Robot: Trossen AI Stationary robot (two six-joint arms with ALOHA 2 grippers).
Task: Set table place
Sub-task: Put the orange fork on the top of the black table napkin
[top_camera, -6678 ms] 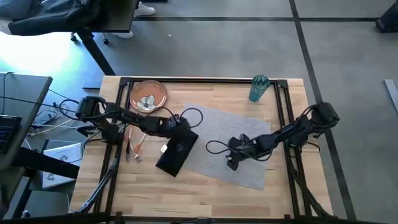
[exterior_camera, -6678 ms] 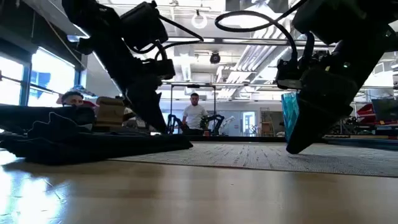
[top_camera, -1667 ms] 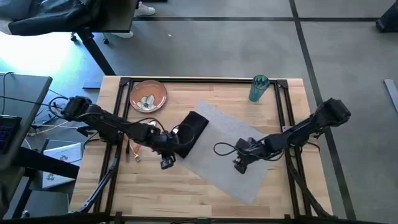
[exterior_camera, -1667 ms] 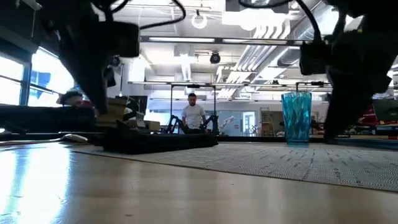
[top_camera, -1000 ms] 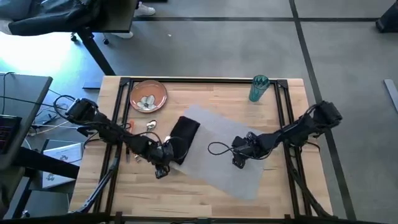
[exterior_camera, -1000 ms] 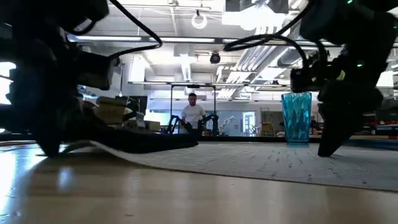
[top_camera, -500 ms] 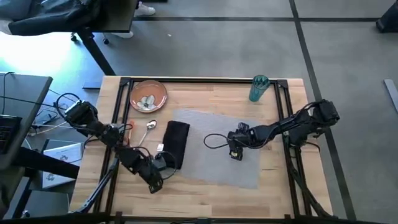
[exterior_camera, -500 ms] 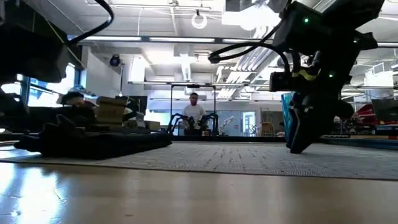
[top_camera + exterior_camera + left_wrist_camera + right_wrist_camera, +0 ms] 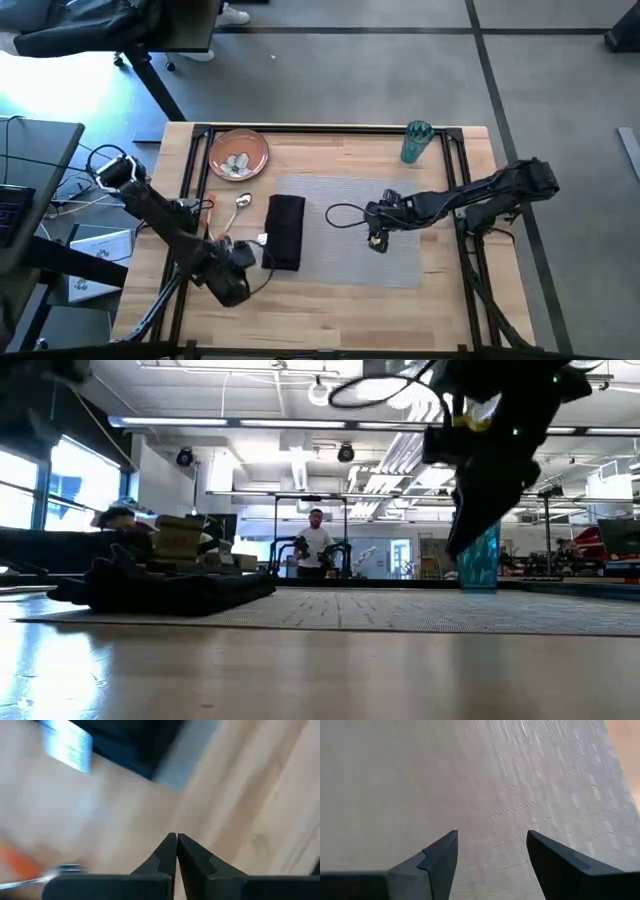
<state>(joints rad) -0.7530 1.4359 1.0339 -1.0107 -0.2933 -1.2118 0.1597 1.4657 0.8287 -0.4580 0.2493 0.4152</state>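
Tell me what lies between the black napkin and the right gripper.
Only bare grey placemat. In the high view, the black napkin lies on the mat's left end and the right gripper, open, hovers over its middle; nothing else sits between them.

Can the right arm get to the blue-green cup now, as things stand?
Probably yes. The right claw is open over the grey mat, holding nothing, and the cup stands upright by the far edge of the table with nothing between them.

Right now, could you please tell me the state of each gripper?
Left gripper: shut, holding nothing, over bare table beside the placemat.
Right gripper: open, empty, over the placemat.
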